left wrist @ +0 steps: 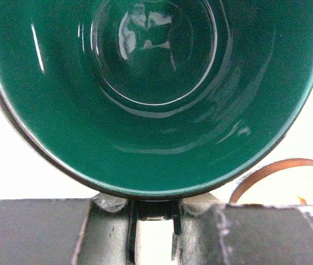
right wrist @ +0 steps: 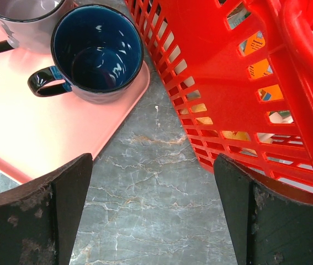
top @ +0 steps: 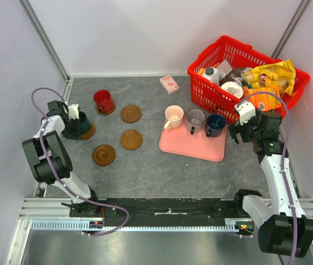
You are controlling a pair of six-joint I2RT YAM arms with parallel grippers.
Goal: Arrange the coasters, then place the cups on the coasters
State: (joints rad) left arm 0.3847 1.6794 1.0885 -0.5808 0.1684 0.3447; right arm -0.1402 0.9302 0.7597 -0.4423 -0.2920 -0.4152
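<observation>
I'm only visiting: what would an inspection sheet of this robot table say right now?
Surface: grey marbled table, no spills seen.
Job's things: five coasters, three bare; red cup on one; green cup on or just above another; cream cup, grey cup, navy cup on tray.
Clutter: red basket of packaged goods; small box.
Grippers: left gripper shut on green cup; right gripper open over bare table.
Cables: purple cables looping along both arms.
Surroundings: white walls, metal frame.

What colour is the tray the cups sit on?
Pink. The tray shows best in the top external view.
</observation>
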